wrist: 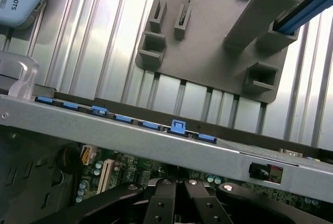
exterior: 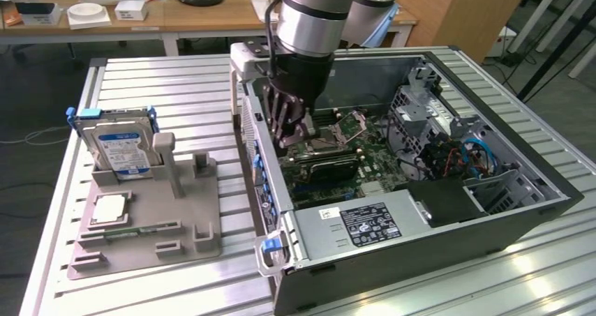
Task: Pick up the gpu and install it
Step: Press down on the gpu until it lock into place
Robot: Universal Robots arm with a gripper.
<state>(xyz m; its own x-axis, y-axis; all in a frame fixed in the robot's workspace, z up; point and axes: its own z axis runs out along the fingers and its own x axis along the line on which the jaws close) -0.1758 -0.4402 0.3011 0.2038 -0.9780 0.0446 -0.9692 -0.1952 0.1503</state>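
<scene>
Ribbed metal table (exterior: 139, 86), wooden desks (exterior: 186, 12) behind

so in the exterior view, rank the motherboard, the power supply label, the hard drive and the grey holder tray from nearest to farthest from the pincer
1. Motherboard: inside the case, right under the pincer.
2. Power supply label: inside the case, at its near end.
3. Grey holder tray and hard drive: both outside the case, toward the exterior view's left; too close to call between them.
</scene>
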